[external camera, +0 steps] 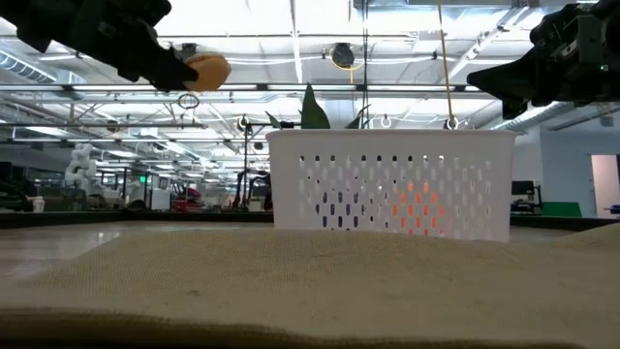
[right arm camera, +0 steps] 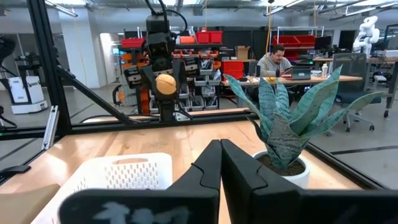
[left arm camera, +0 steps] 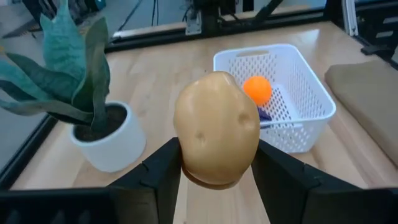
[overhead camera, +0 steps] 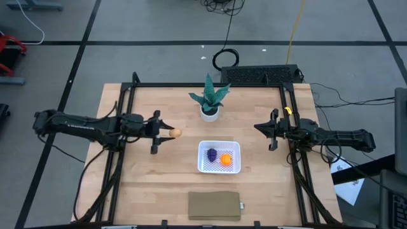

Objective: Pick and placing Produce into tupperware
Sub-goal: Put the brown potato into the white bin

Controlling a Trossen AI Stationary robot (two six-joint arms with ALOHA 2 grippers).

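the tupperware (overhead camera: 220, 168) sits mid-surface (overhead camera: 159, 184) w/ two produce pieces in it, side by side. plant pot (overhead camera: 210, 112) is behind it, pad (overhead camera: 214, 205) in front. third piece (overhead camera: 176, 133) is held up off the surface (left of the tupperware) in the left end effector (overhead camera: 166, 133). right end effector (overhead camera: 262, 129) is opposite, well apart.
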